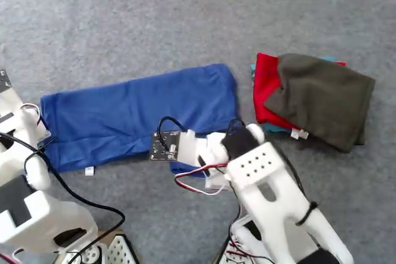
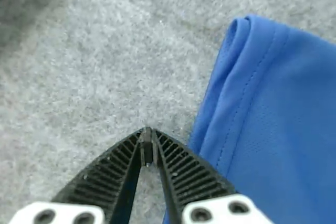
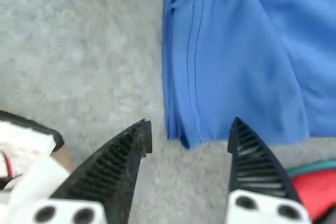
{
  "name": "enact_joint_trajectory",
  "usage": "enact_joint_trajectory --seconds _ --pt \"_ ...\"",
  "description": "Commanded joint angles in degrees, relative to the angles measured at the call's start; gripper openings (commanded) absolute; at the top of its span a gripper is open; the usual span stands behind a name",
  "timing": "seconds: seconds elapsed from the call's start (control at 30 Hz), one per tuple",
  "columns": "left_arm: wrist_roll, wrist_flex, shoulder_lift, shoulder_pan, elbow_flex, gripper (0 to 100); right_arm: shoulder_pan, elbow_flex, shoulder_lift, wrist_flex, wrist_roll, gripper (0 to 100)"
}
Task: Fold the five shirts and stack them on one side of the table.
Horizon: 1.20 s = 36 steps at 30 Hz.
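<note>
A blue shirt [image 1: 139, 115] lies folded into a long band across the middle of the grey table. In the left wrist view my left gripper [image 2: 147, 149] is shut with nothing in it, over bare felt just beside the shirt's hemmed end [image 2: 262, 119]. My right gripper [image 3: 189, 132] is open over the shirt's near corner [image 3: 210, 103], one finger to each side of it. In the high view the right arm [image 1: 210, 149] sits at the shirt's near edge. A stack of folded shirts stands at the right, an olive one [image 1: 322, 100] on top of a red one [image 1: 266, 85].
A teal shirt edge [image 1: 275, 128] peeks out under the red one. The left arm's base and cables [image 1: 37, 214] fill the near left corner. Grey felt [image 1: 154, 23] stretches open behind the blue shirt to the far table edge.
</note>
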Motion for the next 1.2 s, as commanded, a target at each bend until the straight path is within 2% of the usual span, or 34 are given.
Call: enact_joint_trajectory --seconds 0.0,0.63,0.93,1.17 --pt "1.7 -0.1 -0.1 -0.5 -2.9 3 -2.6 0.8 3.3 -3.7 -1.0 25.4" --pt "1.7 0.3 -0.1 -0.5 -2.6 3 -3.7 9.9 19.6 -23.8 -0.8 25.3" --pt "1.7 0.4 -0.1 -0.5 -2.5 3 -3.5 8.7 21.8 -24.4 -0.8 24.9" --pt "1.7 0.4 -0.1 -0.5 -2.5 3 -3.3 8.7 21.8 -25.8 -0.8 7.0"
